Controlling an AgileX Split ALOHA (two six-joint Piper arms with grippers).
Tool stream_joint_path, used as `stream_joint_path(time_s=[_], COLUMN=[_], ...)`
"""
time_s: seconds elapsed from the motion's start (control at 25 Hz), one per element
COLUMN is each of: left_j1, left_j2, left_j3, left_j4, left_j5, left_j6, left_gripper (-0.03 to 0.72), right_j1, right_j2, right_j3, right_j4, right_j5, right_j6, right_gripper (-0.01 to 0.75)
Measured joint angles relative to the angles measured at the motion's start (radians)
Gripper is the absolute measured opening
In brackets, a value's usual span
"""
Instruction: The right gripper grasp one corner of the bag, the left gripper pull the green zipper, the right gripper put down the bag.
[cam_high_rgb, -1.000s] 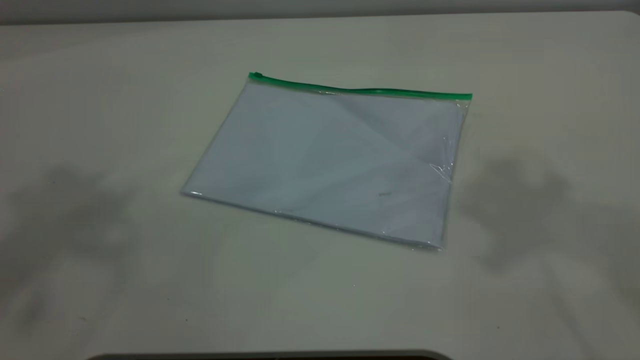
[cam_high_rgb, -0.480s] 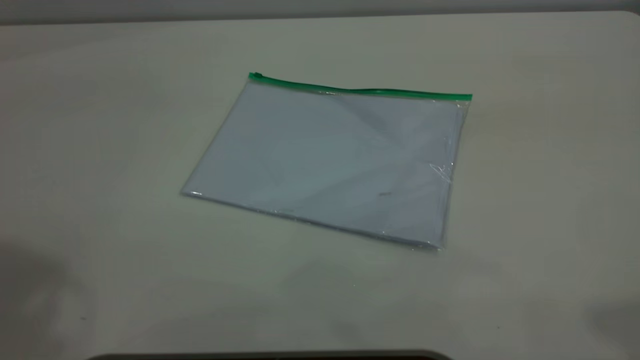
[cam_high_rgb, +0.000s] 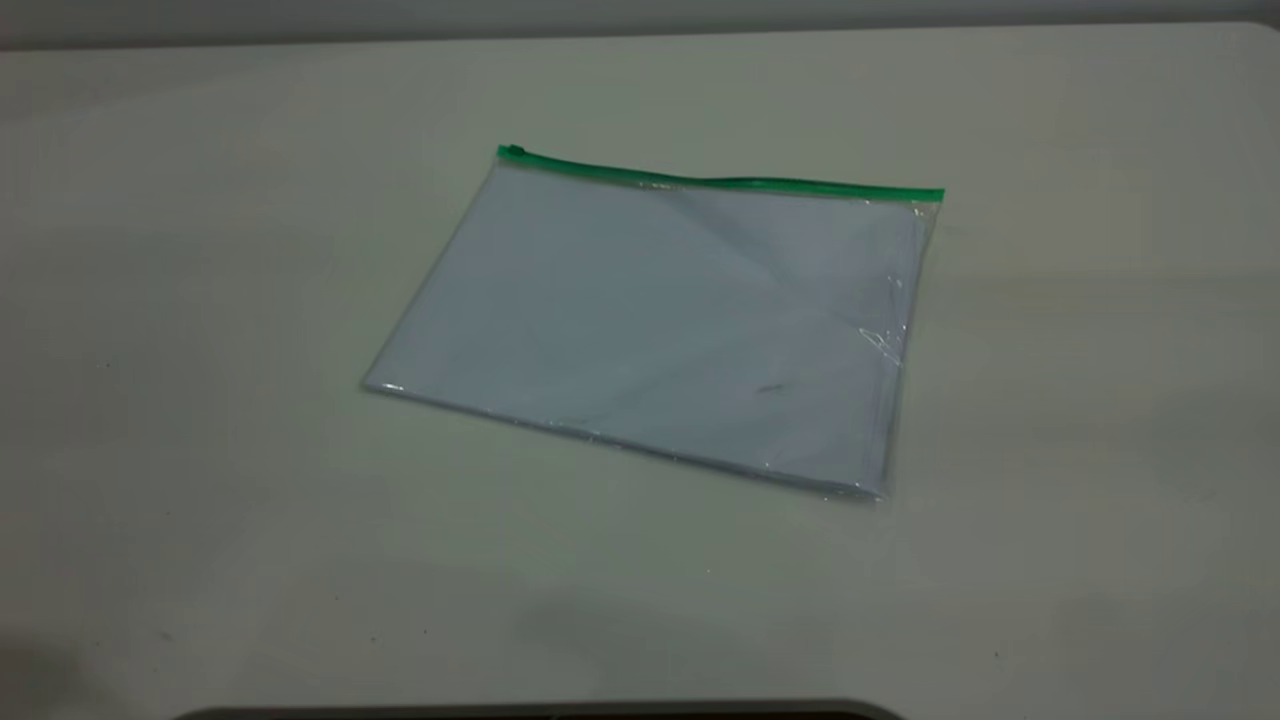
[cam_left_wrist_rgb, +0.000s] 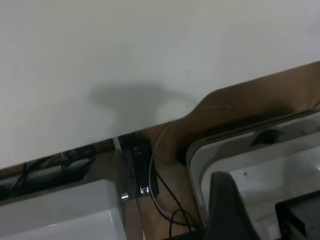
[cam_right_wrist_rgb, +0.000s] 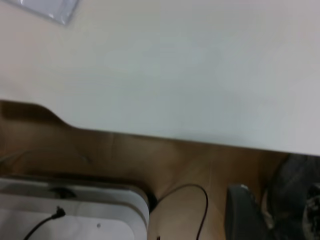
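Near edge: dark curved rim at the near side of the pale matte table.
Left gripper: black tapered, pointed jaw, only its tip seen in its own wrist view, past the table's edge; cannot tell whether it is apart or together.
Right gripper: one dark tapered jaw at the border of its wrist view, off the table; cannot tell its state either.
Bag: flat rectangular clear plastic pouch with white sheets inside, lying flat mid-table, well apart from both arms.
Corner: far right, crinkly clear side edge meets the strip.
Zipper: narrow bright green strip along the far long edge; tiny green slider tab at its left end.
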Motion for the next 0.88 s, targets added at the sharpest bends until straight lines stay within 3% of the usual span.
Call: stream_joint_path(time_s=[0.24, 0.88], left_j1=[0.0, 0.0], left_j2=[-0.129, -0.477], left_j3=[0.114, 0.13], left_j4=[0.014, 0.036], left_j5=[0.001, 0.034], left_j6=[-0.024, -0.033], left_gripper=[0.501, 0.501], right_j1=[0.0, 0.0], right_j2=[0.0, 0.0], right_j3=[0.0, 0.0], right_j4=[-0.004, -0.005], right_j5=[-0.008, -0.009], right_j6=[0.001, 0.004], right_gripper=[0.33, 0.33])
